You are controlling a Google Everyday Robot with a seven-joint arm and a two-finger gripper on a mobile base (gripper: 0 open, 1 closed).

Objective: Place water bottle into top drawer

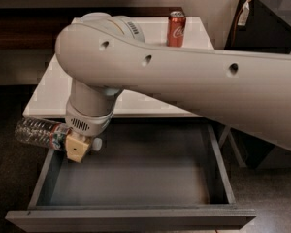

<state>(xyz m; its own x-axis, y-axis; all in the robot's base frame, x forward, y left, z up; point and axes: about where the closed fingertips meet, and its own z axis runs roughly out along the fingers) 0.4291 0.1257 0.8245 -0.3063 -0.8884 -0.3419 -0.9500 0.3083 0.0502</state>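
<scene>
One tan finger (75,153) of the gripper (80,145) shows below the wrist, and the gripper is closed tight around the water bottle (36,131), gripping it at the label end. The bottle lies level in the air, its clear body sticking out to the left across the left wall of the top drawer (136,220), so most of it hangs outside the drawer rather than over its floor. The gripper itself sits over the drawer's rear left corner, just in front of the white table (47,97). The drawer is pulled fully open. A red soda can (176,28) stands upright at the table's far edge, well apart. The thick pale arm (208,89) sweeps in from the right, covering much of the tabletop.
</scene>
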